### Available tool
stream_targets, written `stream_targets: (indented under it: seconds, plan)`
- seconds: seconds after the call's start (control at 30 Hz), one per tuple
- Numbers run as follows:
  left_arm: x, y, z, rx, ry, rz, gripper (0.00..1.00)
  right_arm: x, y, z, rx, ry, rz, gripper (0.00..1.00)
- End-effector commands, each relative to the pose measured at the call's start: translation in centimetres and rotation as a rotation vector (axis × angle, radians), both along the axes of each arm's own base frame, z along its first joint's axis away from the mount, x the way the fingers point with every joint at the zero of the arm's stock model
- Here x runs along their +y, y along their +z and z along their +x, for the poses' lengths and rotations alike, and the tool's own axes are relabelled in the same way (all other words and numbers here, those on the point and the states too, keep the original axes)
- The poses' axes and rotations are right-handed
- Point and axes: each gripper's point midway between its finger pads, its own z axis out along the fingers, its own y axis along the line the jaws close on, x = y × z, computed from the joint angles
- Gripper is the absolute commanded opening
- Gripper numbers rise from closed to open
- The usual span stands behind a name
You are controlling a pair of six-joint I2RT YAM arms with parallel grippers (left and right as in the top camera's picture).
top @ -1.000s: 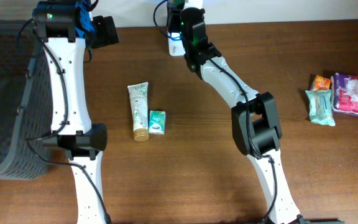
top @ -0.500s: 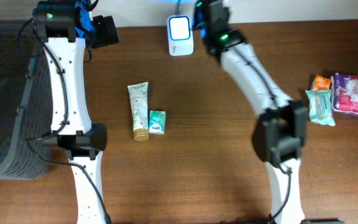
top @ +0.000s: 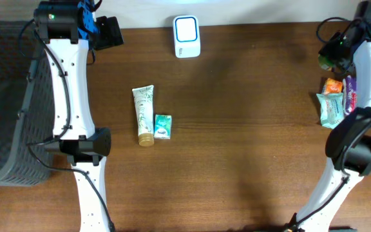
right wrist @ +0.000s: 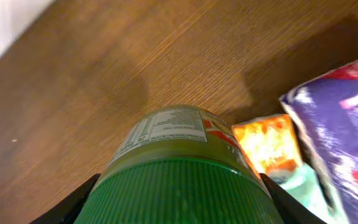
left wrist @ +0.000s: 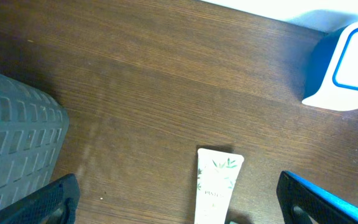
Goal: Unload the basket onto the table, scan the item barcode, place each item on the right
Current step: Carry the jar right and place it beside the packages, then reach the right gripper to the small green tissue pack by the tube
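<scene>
The left gripper (left wrist: 179,202) is staying spread wide beside the grey lattice basket (top: 5,96). The rounded white, blue-edged scanner (top: 187,37) is now sitting uncovered. The right gripper (right wrist: 176,202), having swung from it to the table's far right, is clasping a green bottle (right wrist: 179,168). Its ribbed cap is facing the wrist and its long axis is running toward the wood, above the crinkled orange packet (right wrist: 266,143).

Soft even light, blurry right-wrist foreground
</scene>
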Motion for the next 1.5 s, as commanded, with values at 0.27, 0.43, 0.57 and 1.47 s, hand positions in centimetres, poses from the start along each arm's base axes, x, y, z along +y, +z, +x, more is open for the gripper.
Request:
stream_targets:
  seconds: [0.27,0.43,0.57,1.47]
  plan:
    - [0.2,1.0,-0.4,-0.018,-0.005,0.014,0.99,-3.8,-6.6,-1.9,0.153,-0.093,-0.035,0.68]
    - [0.2,1.0,-0.4,-0.018,-0.005,0.015,0.99,-3.9,-5.2,-1.9,0.134,-0.094,-0.041,0.99]
    - [0.2,1.0,-0.4,-0.018,-0.005,0.014,0.99,-3.5,-0.2,-0.9,0.026,-0.079,-0.043,0.99]
    - [0.2,1.0,-0.4,-0.018,-0.005,0.014,0.99,6.3,0.4,1.5,-0.111,0.169,0.360,0.96]
